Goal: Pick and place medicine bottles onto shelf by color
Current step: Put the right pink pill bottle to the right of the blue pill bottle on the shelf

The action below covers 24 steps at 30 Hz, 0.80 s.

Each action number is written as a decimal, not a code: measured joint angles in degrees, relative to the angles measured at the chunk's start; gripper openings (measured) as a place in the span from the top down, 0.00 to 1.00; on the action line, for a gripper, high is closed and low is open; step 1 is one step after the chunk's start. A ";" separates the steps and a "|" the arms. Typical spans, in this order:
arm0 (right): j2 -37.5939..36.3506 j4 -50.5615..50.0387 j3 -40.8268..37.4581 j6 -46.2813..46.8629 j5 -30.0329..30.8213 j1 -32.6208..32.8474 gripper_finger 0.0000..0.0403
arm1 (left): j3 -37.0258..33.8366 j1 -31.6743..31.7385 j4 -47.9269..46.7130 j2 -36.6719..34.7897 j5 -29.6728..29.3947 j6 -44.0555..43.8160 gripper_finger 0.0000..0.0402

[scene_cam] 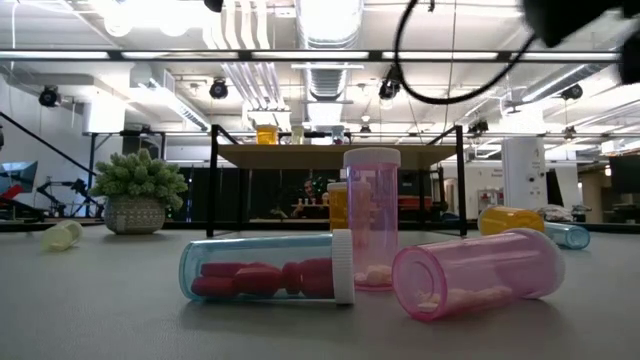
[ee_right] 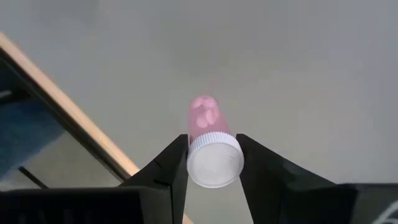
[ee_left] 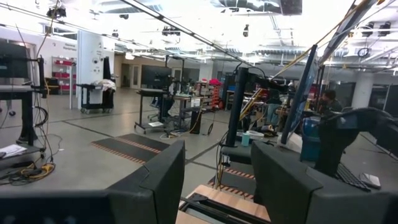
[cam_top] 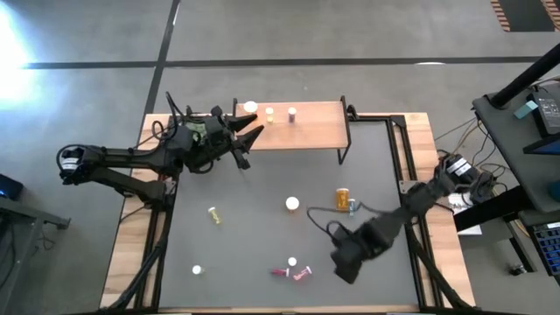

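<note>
Grey tabletop (cam_top: 262,236) had bottles scattered while the right gripper (ee_right: 211,163), low near the front edge, was clamped on a pink bottle (ee_right: 207,140) by its white cap, so pick looked done and next move seemed lift and carry to the shelf (cam_top: 311,127), where the left gripper (cam_top: 249,136) waited part-open, empty.

Bright ceiling lights; glare; soft focus

pink bottle (ee_right: 208,146) | white cap | gripped | above table
</note>
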 joint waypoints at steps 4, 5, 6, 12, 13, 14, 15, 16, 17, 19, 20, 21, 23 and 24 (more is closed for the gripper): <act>-3.00 -2.74 0.49 -3.36 -0.05 -7.88 0.72 | 0.00 0.00 -1.27 0.00 0.76 -0.06 0.58; -3.58 -3.89 1.18 -4.49 -0.08 -10.00 0.72 | 0.00 0.00 -1.86 0.00 0.83 -0.08 0.58; -4.00 -5.11 2.13 -5.68 -0.12 -12.19 0.72 | 0.00 -0.04 -2.60 0.00 0.85 -0.07 0.58; -3.92 -17.37 12.85 -13.60 1.09 -23.56 0.72 | 0.00 -0.04 -6.09 0.00 0.85 0.02 0.58; -3.48 -19.82 14.88 -14.99 2.11 -25.17 0.72 | 0.00 -0.04 -6.03 0.00 0.86 0.00 0.58; -2.75 -22.20 16.93 -16.50 3.19 -26.81 0.72 | 0.00 -0.04 -6.00 -0.04 0.85 0.01 0.58; -2.14 -24.41 18.85 -17.92 4.07 -28.36 0.72 | 0.00 0.00 -5.97 -0.19 0.85 0.05 0.58; -1.45 -26.61 20.68 -19.28 4.78 -30.02 0.72 | 0.00 0.00 -6.02 -0.38 0.85 0.09 0.58; -0.58 -28.68 22.46 -20.25 5.39 -31.59 0.71 | 0.00 0.00 -5.98 -0.51 0.85 0.09 0.58; 1.00 -31.38 25.77 -22.96 6.00 -34.58 0.71 | 0.02 0.00 -6.03 -1.15 0.85 0.13 0.58; 1.86 -31.80 27.22 -24.61 6.06 -36.11 0.71 | 0.02 0.00 -6.02 -1.48 0.85 0.24 0.58; 2.71 -32.05 28.62 -26.43 6.10 -37.54 0.71 | 0.02 0.00 -5.85 -1.75 0.85 0.78 0.58; 4.62 -32.26 31.29 -29.94 6.11 -40.36 0.71 | 0.02 0.00 -5.97 -2.49 0.85 2.79 0.58; 5.59 -32.67 32.65 -31.56 6.08 -41.67 0.71 | 0.02 0.00 -5.86 -2.66 0.85 3.75 0.58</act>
